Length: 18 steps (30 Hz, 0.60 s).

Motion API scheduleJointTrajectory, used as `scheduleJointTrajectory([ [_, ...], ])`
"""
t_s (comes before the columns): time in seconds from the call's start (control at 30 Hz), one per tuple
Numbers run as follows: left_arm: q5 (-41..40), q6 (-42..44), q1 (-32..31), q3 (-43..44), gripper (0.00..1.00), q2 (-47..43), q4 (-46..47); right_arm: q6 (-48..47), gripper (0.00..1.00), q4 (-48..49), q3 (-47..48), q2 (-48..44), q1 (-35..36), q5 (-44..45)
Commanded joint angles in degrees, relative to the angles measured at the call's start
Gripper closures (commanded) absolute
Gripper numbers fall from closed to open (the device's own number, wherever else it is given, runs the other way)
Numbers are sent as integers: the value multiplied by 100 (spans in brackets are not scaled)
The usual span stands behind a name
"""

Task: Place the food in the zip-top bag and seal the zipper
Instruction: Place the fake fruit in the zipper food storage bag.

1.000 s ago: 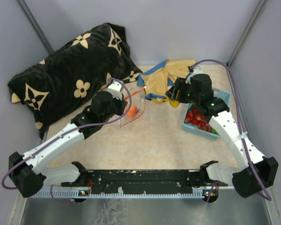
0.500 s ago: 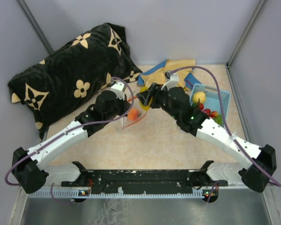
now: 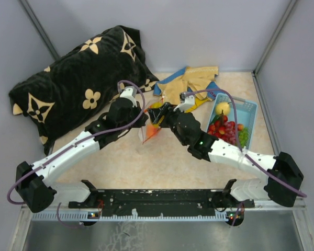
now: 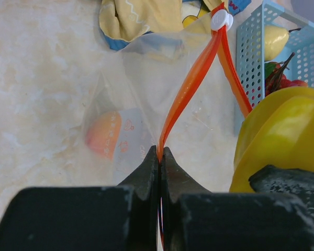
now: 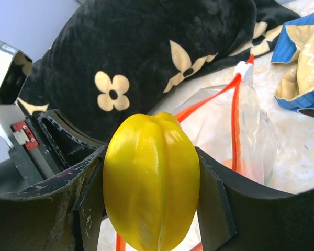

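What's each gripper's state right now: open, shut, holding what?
Left gripper: closed, pinching the zipper of the zip-top bag.
Right gripper: closed on a yellow fruit.

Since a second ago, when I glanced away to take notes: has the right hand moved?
Yes. The right hand has swung left, away from the light-blue basket, to the zip-top bag, gripping a yellow fruit.

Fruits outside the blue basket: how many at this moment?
2. One orange fruit lies inside the zip-top bag; one yellow fruit is clamped in the right gripper, beside the bag's open mouth. Others may be hidden from view.
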Motion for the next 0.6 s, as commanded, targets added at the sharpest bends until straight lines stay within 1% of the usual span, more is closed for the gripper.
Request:
scheduleJointTrajectory([
  [0.0,-23,-822,32,78,100,-2,-37,14,63,1090,-158,95,194,761],
  [0.2,25,-1163,31,-204,100,-159,255,-173,57,1286,-293,152,301,822],
  [0.47,11,-1203,47,-334,100,-263,300,-215,44,1407,-492,148,322,684],
  [0.57,79,-1267,78,-379,100,-297,313,-149,42,1593,-629,174,318,678],
])
